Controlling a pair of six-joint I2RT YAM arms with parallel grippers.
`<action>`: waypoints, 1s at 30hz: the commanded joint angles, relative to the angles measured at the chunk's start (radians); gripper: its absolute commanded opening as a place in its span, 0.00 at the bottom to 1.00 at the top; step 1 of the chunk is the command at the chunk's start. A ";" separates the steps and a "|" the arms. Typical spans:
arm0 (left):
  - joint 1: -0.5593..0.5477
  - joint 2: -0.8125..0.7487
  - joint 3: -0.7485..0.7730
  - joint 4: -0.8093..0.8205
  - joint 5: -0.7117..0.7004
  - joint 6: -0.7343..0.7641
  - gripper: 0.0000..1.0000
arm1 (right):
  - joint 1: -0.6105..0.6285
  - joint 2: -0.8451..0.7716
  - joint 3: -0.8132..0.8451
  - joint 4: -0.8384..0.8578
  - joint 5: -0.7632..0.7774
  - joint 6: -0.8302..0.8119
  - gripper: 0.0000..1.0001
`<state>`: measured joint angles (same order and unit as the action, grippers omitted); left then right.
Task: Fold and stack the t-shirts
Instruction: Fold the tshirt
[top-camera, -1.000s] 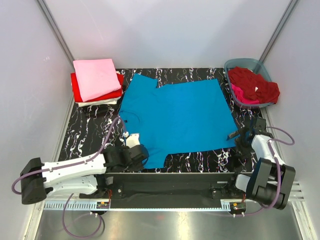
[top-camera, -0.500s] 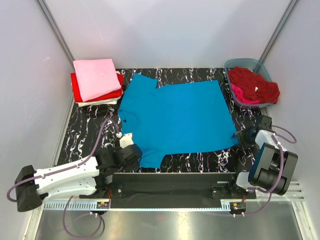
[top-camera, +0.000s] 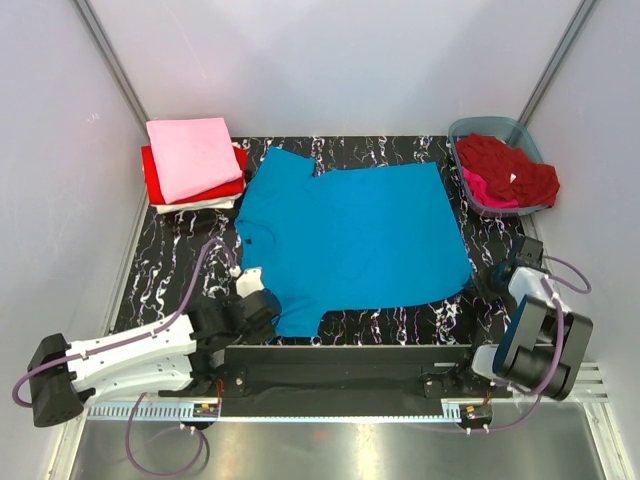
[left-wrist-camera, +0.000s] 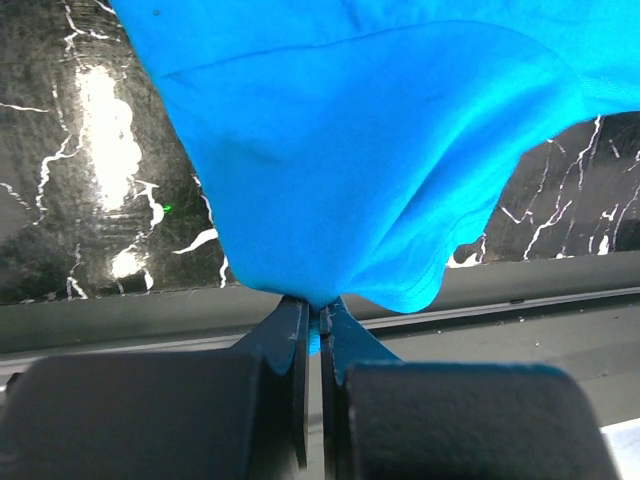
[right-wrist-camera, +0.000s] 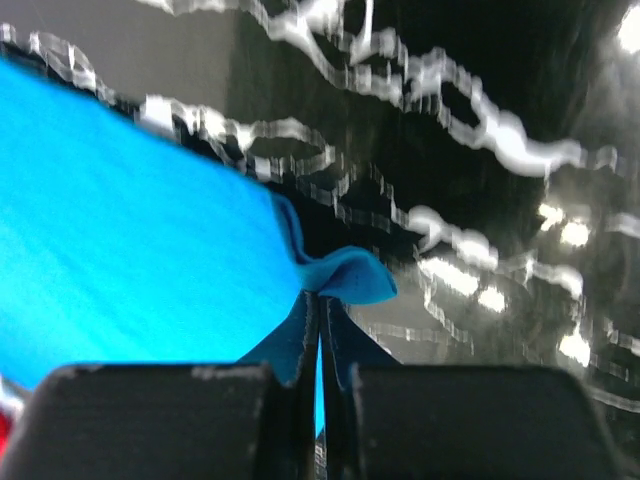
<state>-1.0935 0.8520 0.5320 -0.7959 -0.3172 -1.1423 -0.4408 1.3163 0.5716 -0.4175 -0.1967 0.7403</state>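
Shirts: one turquoise t-shirt (top-camera: 355, 235) flat, my left gripper (left-wrist-camera: 318, 312) and right gripper (right-wrist-camera: 320, 300) clamped on its near edge, three in folded stack (top-camera: 190, 155), two in tub (top-camera: 470, 125)

A grey-blue tub (top-camera: 478, 124) sits on the black marbled table (top-camera: 170, 285).

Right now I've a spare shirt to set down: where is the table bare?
Bare table lies left of the turquoise t-shirt, in front of the folded stack, and narrowly between t-shirt and tub. The centre is covered.
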 joint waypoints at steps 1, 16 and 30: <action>0.003 -0.019 0.074 -0.052 -0.008 0.032 0.00 | -0.001 -0.141 -0.009 -0.098 -0.090 0.014 0.00; 0.000 -0.126 0.244 -0.343 0.059 0.088 0.00 | -0.001 -0.454 0.168 -0.519 -0.158 -0.077 0.00; 0.268 0.110 0.422 -0.241 0.190 0.493 0.05 | -0.001 -0.335 0.204 -0.334 -0.257 -0.102 0.00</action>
<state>-0.9154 0.9150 0.8913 -1.1194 -0.2043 -0.8265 -0.4408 0.9150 0.7258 -0.8639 -0.3840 0.6678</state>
